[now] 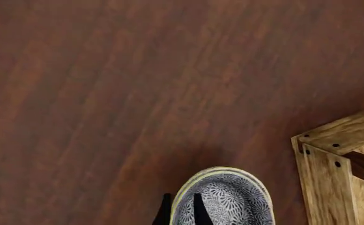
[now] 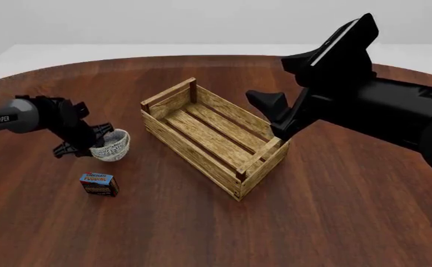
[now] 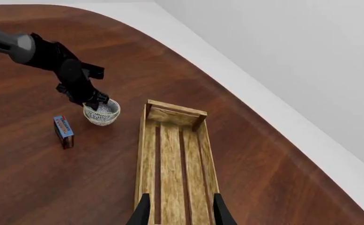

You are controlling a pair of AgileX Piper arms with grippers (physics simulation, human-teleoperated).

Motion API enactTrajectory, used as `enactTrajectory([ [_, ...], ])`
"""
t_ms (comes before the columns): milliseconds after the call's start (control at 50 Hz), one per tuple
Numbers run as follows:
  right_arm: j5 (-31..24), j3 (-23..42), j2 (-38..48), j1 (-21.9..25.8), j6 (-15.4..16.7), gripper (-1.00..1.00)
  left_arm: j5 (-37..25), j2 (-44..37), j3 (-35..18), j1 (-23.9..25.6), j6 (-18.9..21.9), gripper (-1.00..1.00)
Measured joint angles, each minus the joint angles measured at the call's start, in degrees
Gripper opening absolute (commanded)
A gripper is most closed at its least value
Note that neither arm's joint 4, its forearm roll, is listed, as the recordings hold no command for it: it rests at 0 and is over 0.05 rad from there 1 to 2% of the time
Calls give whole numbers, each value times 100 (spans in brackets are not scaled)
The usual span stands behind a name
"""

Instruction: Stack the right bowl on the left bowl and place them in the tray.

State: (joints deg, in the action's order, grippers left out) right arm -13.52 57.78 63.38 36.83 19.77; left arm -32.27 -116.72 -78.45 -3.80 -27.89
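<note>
One speckled white bowl point(image 2: 113, 146) shows, left of the tray point(image 2: 200, 133), a slatted wooden crate. In the left wrist view the bowl's point(image 1: 228, 201) rim looks doubled; I cannot tell whether a second bowl sits nested in it. No separate second bowl is in view. My left gripper point(image 2: 97, 142) is shut on the bowl's near rim, one finger inside and one outside point(image 1: 182, 213). The bowl is tilted a little. My right gripper point(image 2: 275, 114) is open and empty above the tray's right end point(image 3: 172, 159), fingers apart point(image 3: 182, 213).
A small blue-topped brown box point(image 2: 99, 184) lies on the table in front of the bowl, also in the right wrist view point(image 3: 63, 131). The tray's corner post point(image 1: 338, 140) stands close to the bowl. The table's far edge curves behind the tray.
</note>
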Motion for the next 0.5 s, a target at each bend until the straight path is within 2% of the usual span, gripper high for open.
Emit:
enactTrajectory([
  [500, 2, 2, 2, -1, 4, 100, 113, 137, 96, 108, -306, -100],
])
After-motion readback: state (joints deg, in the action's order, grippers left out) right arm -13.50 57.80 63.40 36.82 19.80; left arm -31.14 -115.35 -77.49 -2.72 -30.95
